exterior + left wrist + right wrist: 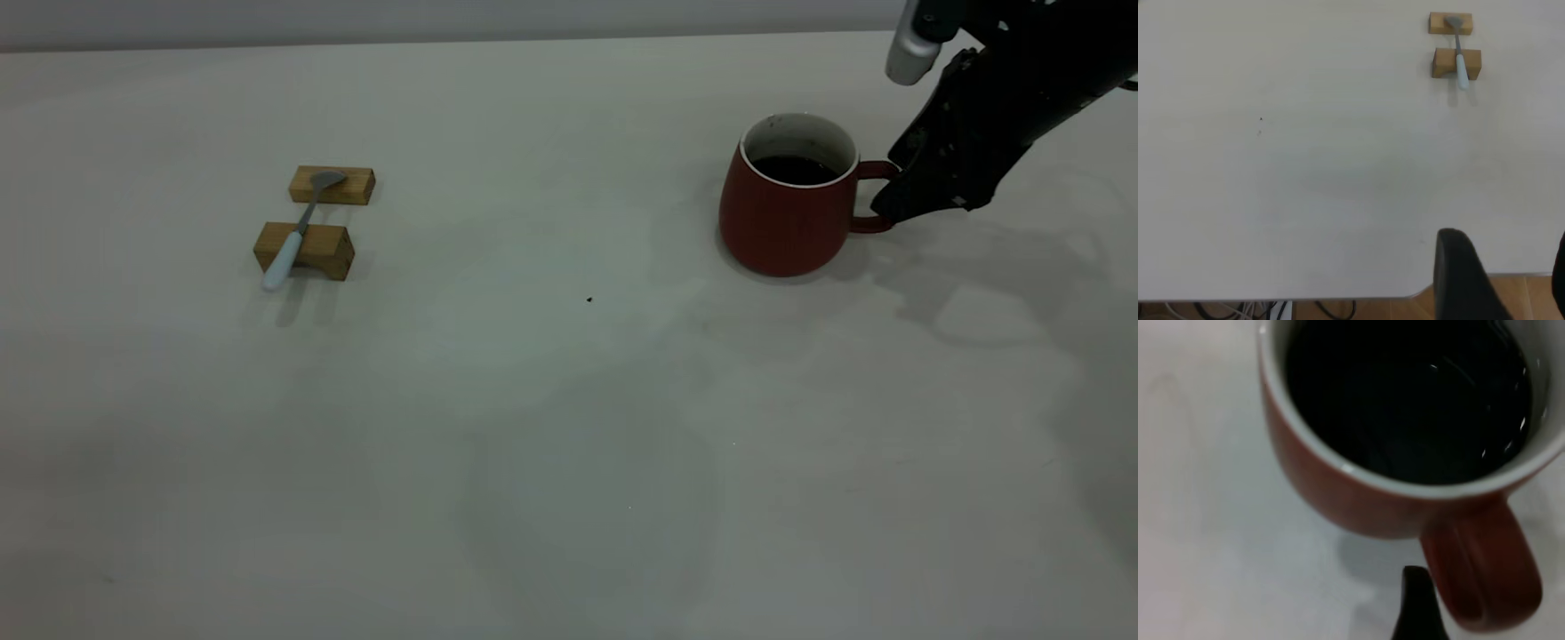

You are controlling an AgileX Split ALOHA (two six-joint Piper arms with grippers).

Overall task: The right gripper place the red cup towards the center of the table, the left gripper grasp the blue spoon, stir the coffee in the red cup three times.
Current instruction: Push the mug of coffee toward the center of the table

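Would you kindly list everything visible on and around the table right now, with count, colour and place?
red cup: one, dark red with white inside, standing at the table's right, handle toward the right gripper.
coffee: dark liquid inside the red cup.
blue spoon: one, pale blue handle, grey bowl, lying across the wooden blocks at left.
wooden blocks: two, tan, one behind the other.
table: one, off-white.
right gripper: black, at the cup's handle.
left gripper: black, back near the table's edge, far from the spoon.

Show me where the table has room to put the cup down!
The wide bare table between the blue spoon on its wooden blocks and the red cup. It is crowded only beside the cup's handle, where the right pincer sits.
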